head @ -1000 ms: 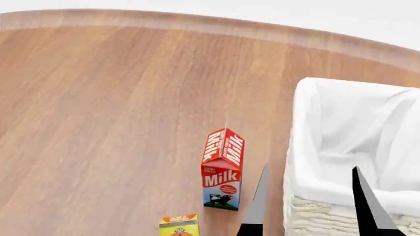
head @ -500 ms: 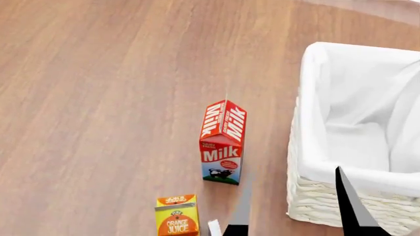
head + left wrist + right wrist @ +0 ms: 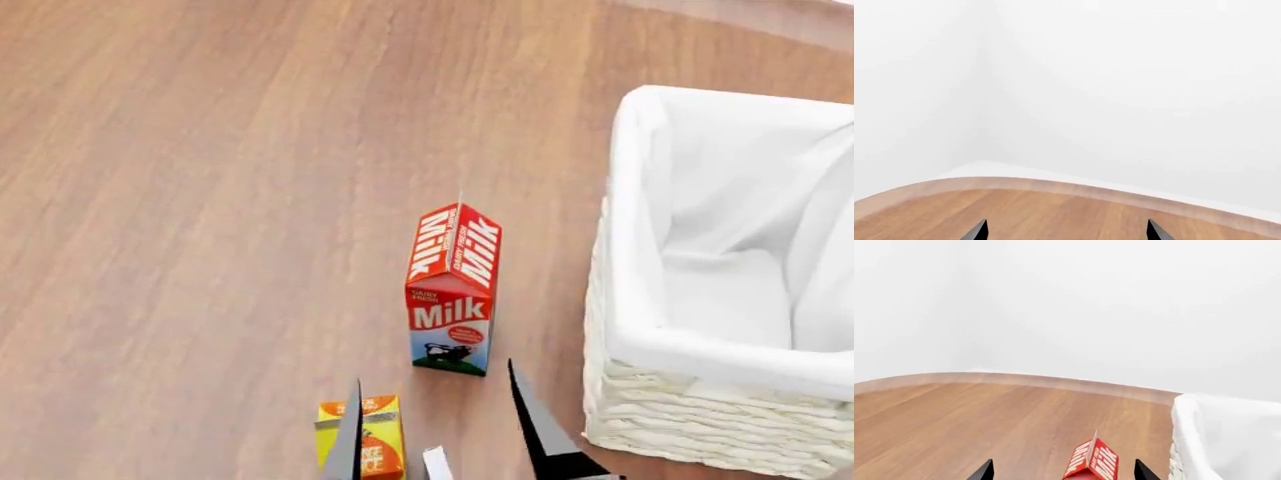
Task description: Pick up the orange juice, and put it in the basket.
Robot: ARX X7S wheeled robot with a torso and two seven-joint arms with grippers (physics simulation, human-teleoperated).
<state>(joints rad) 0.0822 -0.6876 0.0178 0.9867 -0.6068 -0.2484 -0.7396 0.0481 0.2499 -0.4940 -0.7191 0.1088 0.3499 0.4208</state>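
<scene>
My right claw (image 3: 434,415) hung open over the desk (image 3: 200,200), its two dark fingers spread — one crossing the orange juice (image 3: 378,436), the other nearer the basket (image 3: 667,400). The orange juice stood upright at the near edge of the head view, just in front of the milk carton (image 3: 451,290), apart from it. The basket sat to the right of both. My left claw (image 3: 1066,231) was open too — only its fingertips showed.

table (image 3: 200,200): wood-grain, smooth satin finish. basket (image 3: 694,425): cream woven wicker, rough; white cloth liner (image 3: 747,200), soft matt folds. Milk carton (image 3: 451,290) and orange juice (image 3: 378,440): printed paperboard, smooth. end effector fingers (image 3: 534,425): dark, matt, hard-looking.
</scene>
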